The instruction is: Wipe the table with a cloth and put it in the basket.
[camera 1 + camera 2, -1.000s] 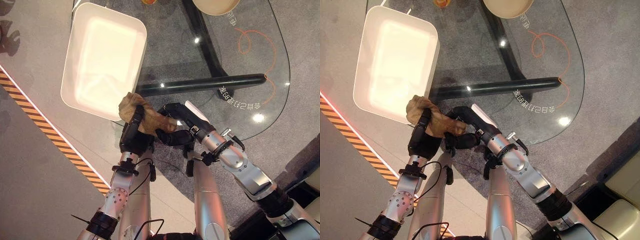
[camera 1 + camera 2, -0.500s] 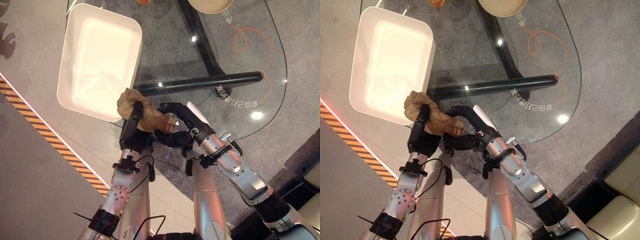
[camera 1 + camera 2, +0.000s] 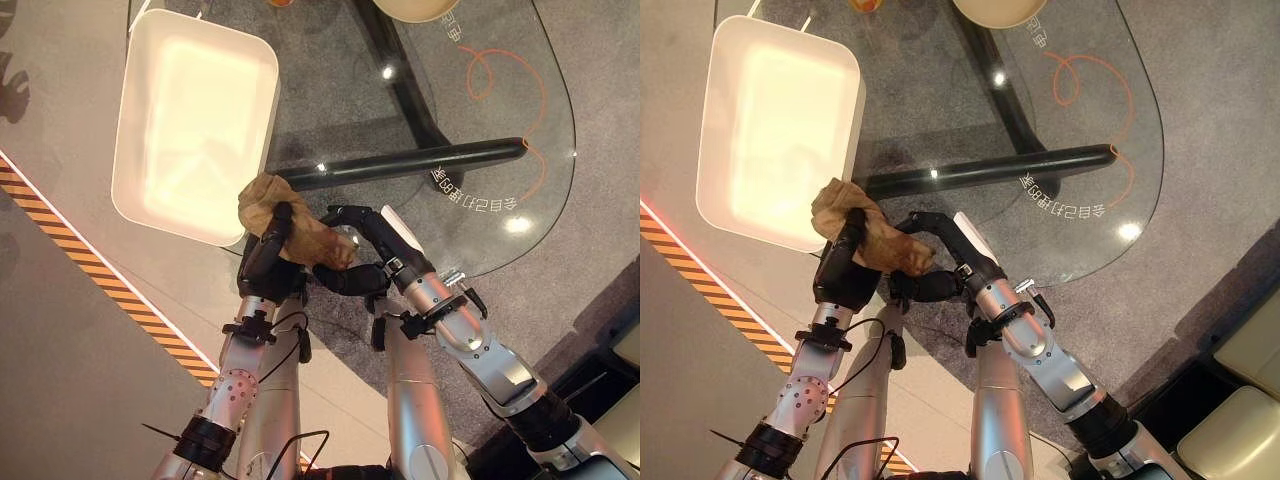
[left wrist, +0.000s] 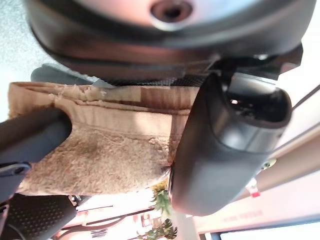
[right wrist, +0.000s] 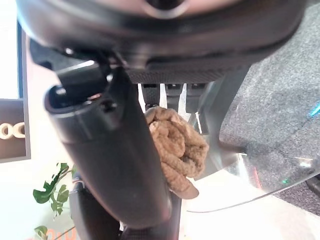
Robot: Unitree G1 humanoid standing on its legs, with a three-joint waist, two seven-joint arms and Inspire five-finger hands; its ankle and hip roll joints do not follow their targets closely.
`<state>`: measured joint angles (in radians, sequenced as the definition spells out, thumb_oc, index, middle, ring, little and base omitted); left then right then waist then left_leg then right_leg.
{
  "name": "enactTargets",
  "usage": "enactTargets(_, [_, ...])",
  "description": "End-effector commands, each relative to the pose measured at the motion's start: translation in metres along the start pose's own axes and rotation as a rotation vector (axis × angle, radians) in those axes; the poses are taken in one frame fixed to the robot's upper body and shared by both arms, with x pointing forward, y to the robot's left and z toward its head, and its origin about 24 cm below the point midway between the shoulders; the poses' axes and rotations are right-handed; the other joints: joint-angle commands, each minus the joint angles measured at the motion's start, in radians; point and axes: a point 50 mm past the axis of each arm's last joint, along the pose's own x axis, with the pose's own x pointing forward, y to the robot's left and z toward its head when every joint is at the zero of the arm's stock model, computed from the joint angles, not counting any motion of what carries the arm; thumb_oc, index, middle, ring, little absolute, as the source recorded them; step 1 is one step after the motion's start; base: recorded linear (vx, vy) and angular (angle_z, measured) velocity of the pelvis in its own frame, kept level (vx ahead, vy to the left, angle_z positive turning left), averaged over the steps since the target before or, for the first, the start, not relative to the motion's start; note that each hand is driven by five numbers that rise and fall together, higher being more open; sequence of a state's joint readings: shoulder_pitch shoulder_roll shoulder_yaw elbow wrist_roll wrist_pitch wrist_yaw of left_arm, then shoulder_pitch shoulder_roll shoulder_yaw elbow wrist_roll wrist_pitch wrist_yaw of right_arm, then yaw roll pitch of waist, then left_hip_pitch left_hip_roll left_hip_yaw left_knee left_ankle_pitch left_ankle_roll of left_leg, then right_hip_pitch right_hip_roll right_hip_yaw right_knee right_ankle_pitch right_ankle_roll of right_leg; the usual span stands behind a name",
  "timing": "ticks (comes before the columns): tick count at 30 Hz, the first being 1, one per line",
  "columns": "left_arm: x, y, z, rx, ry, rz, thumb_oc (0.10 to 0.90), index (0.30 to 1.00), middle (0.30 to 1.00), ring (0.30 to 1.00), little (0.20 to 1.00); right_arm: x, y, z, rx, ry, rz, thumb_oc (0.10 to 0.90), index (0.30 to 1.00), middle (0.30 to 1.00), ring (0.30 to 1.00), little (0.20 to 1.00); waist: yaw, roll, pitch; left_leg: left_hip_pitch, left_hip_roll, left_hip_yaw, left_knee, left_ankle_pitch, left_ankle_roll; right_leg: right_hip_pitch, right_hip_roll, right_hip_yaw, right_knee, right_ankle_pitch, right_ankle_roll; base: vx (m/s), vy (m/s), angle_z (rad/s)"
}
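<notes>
— While both hands meet at the near edge of the glass table (image 3: 480,250), what is each one doing?

— One tan cloth (image 3: 300,232), bunched up, sits between them. The left hand (image 3: 266,262) has its fingers and thumb curled round it; its wrist view shows the terry pile pinched under the thumb. The right hand (image 3: 362,252) curls in from the other side, fingers bent round the same bundle, with the cloth showing past them in its wrist view.

— Where is that relative to the basket?

— The cloth is held just at the near corner of the one white basket (image 3: 140,120), not inside it.

— Any writing?

— White characters and an orange looping line are printed on the glass (image 3: 478,205), seen upside down; I can't read them reliably.

— What else can be counted?

— Two dark bars (image 3: 420,164) under the glass, one cream bowl (image 3: 1002,10) at the far edge, and one small orange thing (image 3: 864,4) beside it. One orange-and-black striped strip (image 3: 70,245) crosses the floor.
</notes>
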<state>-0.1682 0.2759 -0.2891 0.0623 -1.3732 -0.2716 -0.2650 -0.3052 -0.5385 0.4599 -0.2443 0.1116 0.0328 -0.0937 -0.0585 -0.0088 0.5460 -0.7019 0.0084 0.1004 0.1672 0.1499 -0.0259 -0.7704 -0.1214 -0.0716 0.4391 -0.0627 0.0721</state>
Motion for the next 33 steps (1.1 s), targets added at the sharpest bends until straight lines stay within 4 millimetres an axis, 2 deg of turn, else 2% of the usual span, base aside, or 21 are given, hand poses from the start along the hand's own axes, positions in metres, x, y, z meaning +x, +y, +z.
enactTargets(1, [0.002, -0.043, 0.058, 0.123, -0.284, -0.303, 0.1, 0.3, 0.3, 0.3, 0.2, -0.013, -0.048, 0.019, -0.069, -0.092, -0.271, 0.8, 0.9, 0.9, 0.9, 0.9, 0.003, 0.008, -0.026, -0.02, -0.05, 0.069, 0.183, -0.194, 0.013, 0.009, 0.062, -0.052, -0.122, 0.088, 0.017, 0.0, 0.0, 0.0])
enactTargets(7, [0.001, -0.045, 0.065, 0.131, -0.318, -0.301, 0.1, 0.3, 0.3, 0.3, 0.2, -0.017, -0.052, 0.018, -0.071, -0.086, -0.305, 0.8, 0.9, 0.9, 0.9, 0.9, 0.002, 0.011, -0.026, -0.03, -0.05, 0.068, 0.185, -0.194, 0.014, -0.004, 0.066, -0.046, -0.114, 0.086, 0.016, 0.0, 0.025, -0.03])
enactTargets(20, [0.002, -0.051, 0.07, 0.176, -0.347, -0.303, 0.1, 0.3, 0.3, 0.3, 0.2, -0.016, -0.054, 0.02, -0.057, -0.083, -0.326, 0.8, 0.9, 0.9, 0.9, 0.9, 0.004, 0.001, -0.026, -0.033, -0.05, 0.066, 0.18, -0.192, 0.012, -0.004, 0.069, -0.045, -0.119, 0.088, 0.019, 0.0, 0.0, 0.0])
enactTargets(28, [0.004, -0.053, 0.092, 0.407, -0.426, -0.23, 0.1, 0.3, 0.3, 0.3, 0.2, -0.014, -0.043, 0.013, -0.023, -0.027, -0.209, 0.8, 0.9, 0.9, 0.9, 0.9, 0.009, 0.01, -0.026, -0.033, -0.053, 0.064, 0.179, -0.189, 0.007, -0.001, 0.065, -0.049, -0.122, 0.084, 0.017, 0.0, 0.031, 0.0])
enactTargets(33, [0.011, -0.056, 0.111, 0.646, -0.5, -0.124, 0.1, 0.3, 0.3, 0.3, 0.2, -0.009, -0.034, 0.004, -0.005, 0.043, -0.107, 0.8, 0.9, 0.9, 0.9, 0.9, 0.012, 0.026, -0.026, -0.051, -0.056, 0.062, 0.192, -0.184, 0.003, -0.013, 0.057, -0.047, -0.116, 0.08, 0.012, 0.0, 0.084, 0.0])
